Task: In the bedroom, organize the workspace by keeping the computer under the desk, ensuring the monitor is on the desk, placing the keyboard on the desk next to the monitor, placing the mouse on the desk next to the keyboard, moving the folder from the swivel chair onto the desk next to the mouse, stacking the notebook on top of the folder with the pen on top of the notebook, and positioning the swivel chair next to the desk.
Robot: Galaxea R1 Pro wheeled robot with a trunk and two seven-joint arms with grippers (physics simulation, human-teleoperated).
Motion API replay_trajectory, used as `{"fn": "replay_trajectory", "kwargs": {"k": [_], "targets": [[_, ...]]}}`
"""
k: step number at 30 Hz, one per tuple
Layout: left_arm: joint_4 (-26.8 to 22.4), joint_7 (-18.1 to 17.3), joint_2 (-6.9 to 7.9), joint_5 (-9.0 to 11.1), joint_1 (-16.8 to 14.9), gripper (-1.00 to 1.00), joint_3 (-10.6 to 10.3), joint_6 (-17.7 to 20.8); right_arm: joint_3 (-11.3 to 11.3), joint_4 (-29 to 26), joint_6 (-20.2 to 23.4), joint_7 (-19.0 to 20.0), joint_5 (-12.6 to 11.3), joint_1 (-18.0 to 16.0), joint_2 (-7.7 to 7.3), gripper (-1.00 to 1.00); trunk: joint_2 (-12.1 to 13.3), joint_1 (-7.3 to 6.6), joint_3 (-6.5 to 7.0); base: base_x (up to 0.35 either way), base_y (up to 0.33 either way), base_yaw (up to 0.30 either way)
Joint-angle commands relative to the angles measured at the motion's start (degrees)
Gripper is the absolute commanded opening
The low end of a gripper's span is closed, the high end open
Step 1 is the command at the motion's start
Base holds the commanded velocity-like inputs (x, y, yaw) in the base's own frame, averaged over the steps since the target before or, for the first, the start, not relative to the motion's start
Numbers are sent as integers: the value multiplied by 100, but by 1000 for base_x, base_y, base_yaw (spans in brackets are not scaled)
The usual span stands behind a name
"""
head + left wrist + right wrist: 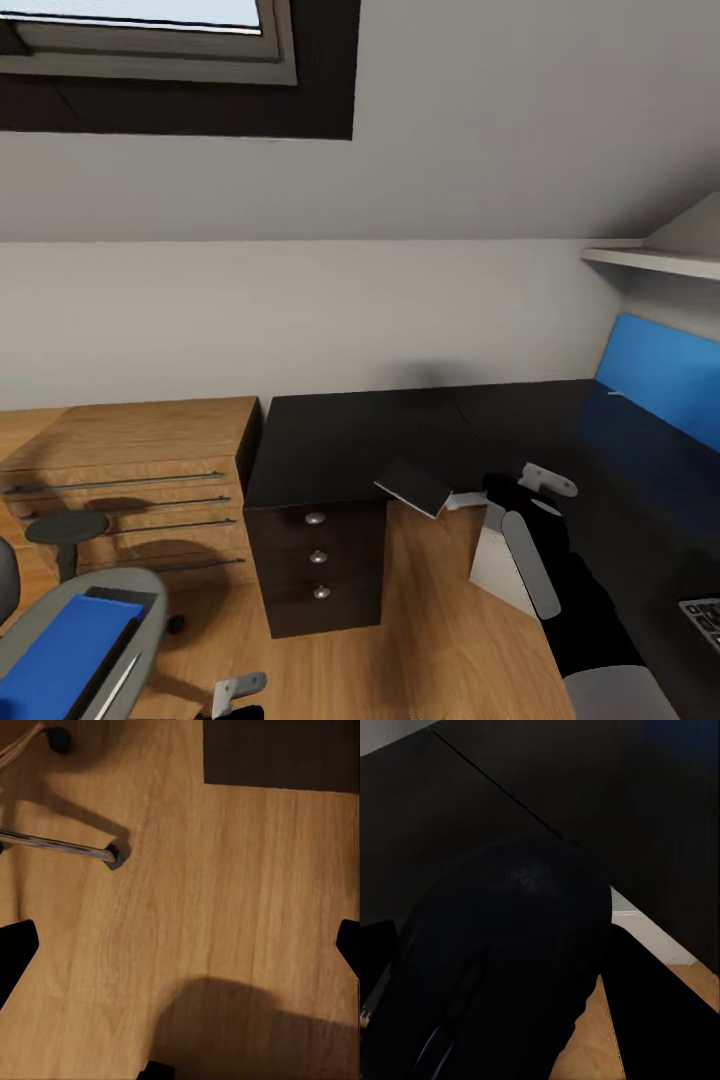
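My right gripper (505,492) hovers over the front edge of the black desk (350,440), shut on the dark mouse (517,945). The grey notebook (415,487) sits at that edge just beside it, partly overhanging. Under the desk stands the white computer (497,568). A corner of the keyboard (705,620) shows on the desk at far right. The swivel chair (150,605) at lower left carries the blue folder (60,655), with the white pen (118,682) along its side. My left gripper (180,952) hangs open over the wooden floor by the chair's chrome base (60,846). The monitor is out of view.
A light wooden drawer chest (130,470) stands left of the desk's black drawer unit (318,560). A blue wall panel (665,385) and a white shelf (650,260) rise at the right. Wooden floor (440,640) lies between chair and desk.
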Motion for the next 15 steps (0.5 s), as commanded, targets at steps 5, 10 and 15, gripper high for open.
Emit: {"fn": "replay_trajectory", "kwargs": {"k": [5, 10, 15], "targets": [[2, 53, 7, 57, -4, 100, -45, -73, 17, 140, -122, -51, -54, -5, -5, -100, -4, 0, -7, 0, 0, -270], [17, 56, 43, 76, -4, 100, -34, -473, 10, 195, -175, -51, -54, -5, -5, -100, -4, 0, -7, 0, 0, -270], [407, 31, 290, 89, -4, 100, -31, -1333, 3, 313, -201, -44, -54, -5, -14, -100, -4, 0, -7, 0, 0, -271]]}}
